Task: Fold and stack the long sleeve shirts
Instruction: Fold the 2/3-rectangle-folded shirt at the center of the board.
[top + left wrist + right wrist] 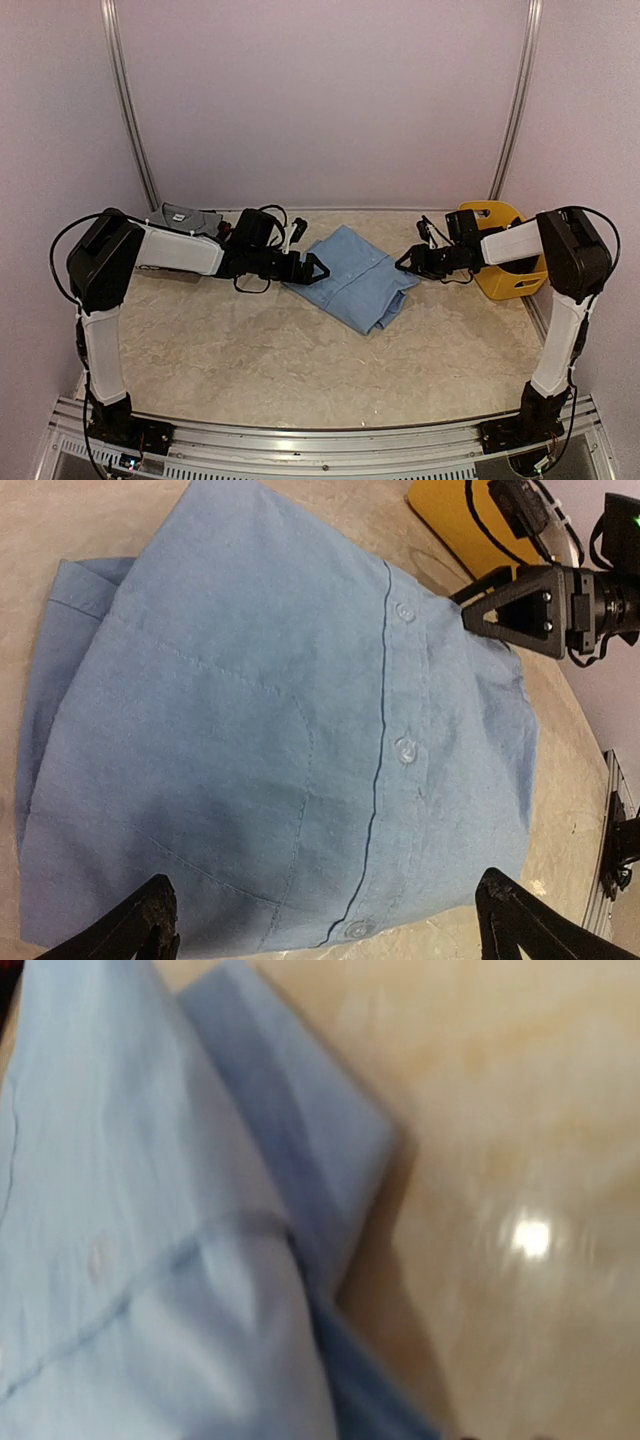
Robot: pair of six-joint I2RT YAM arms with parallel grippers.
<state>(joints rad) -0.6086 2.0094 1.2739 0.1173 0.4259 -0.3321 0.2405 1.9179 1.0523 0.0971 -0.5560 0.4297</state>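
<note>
A light blue shirt (352, 280) lies folded flat in the middle of the table, button placket up (385, 750). My left gripper (316, 268) is at its left edge, low over the cloth, fingers (140, 930) spread wide and holding nothing. My right gripper (406, 262) is just off the shirt's right edge, jaws parted and not gripping the cloth; it also shows in the left wrist view (490, 610). The right wrist view is blurred and shows the blue shirt's folded edge (300, 1180) and bare tabletop. A grey shirt (190, 218) with a white label lies at the back left, behind my left arm.
A yellow plastic basket (500, 262) stands at the right, under my right forearm, and shows again in the left wrist view (445, 520). Pale walls close the table at the back and both sides. Bare marble-patterned tabletop (300, 370) lies in front of the shirt.
</note>
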